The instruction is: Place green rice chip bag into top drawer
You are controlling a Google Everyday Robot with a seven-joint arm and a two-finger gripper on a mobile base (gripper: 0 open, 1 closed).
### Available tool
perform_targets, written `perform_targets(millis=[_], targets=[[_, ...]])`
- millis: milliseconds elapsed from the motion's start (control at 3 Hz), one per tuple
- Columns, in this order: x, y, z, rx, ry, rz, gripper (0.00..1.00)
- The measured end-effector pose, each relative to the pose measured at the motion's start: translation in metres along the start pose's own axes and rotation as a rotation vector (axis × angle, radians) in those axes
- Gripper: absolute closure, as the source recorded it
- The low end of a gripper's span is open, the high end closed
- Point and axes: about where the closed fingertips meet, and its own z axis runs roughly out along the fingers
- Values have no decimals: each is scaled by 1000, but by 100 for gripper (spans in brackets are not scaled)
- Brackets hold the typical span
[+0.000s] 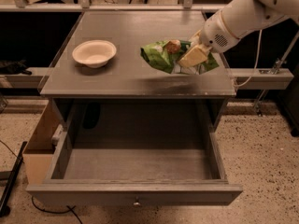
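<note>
The green rice chip bag [164,56] is crumpled and hangs just above the right part of the tabletop, with its shadow on the surface below it. My gripper [190,56] comes in from the upper right on a white arm and is shut on the bag's right side, a tan finger [194,55] pressed against the foil. The top drawer [135,193] is pulled wide open below the tabletop. Its inside holds nothing, and a small knob [136,202] sits at the centre of its front panel.
A white bowl [94,52] stands on the left of the tabletop [121,29]. A cardboard box [39,141] sits on the floor left of the drawer, with a dark pole [11,181] beside it. A rail [261,76] runs to the right of the table.
</note>
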Motion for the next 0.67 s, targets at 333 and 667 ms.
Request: perform_targets(millis=[333,667], targets=[[-5,28,-53,27,-72,-21,100],[30,106,-82,16,-141,33,100]])
